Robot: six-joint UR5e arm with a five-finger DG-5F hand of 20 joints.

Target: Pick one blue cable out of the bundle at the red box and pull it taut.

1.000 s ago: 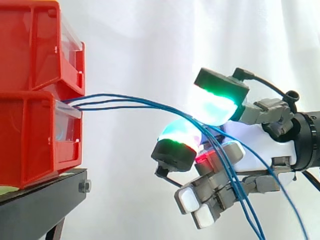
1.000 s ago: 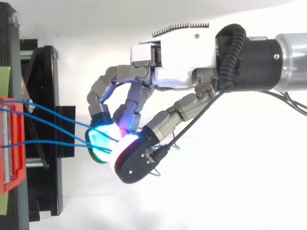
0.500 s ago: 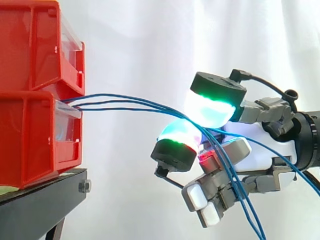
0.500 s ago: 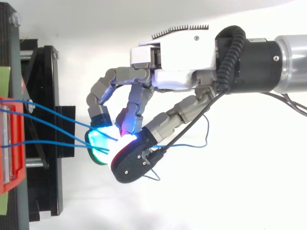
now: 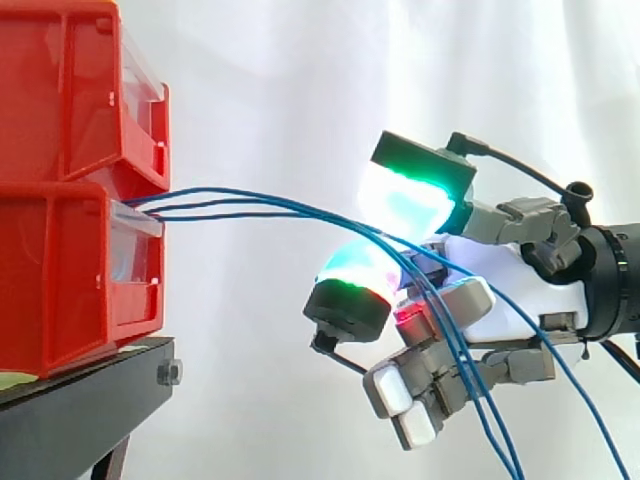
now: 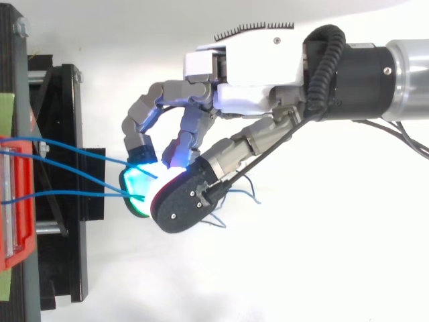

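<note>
Three blue cables [image 5: 250,206] leave the slot of the lower red box [image 5: 70,270] and run right, sagging, to my hand [image 5: 500,290]. The fingers are curled. The thumb's green-cyan pad [image 5: 410,200] sits just above a finger's cyan pad [image 5: 355,280], and the top cable passes through the narrow gap between them, then over the palm. The other two cables drop in front of the lower curled fingers [image 5: 420,395]. From above, the cables [image 6: 80,168] fan out from the red box [image 6: 10,201] and meet at the glowing pads [image 6: 144,184].
A second red bin [image 5: 70,90] is stacked on the lower one, both on a black stand [image 5: 90,395] at the left. A white curtain hangs behind. Slack cable hangs down past the wrist at the lower right [image 5: 590,420].
The thumb pad has shifted a little left and up, tilting over the finger pad. The slack loop behind the hand has dropped. The cables at the box have not moved.
</note>
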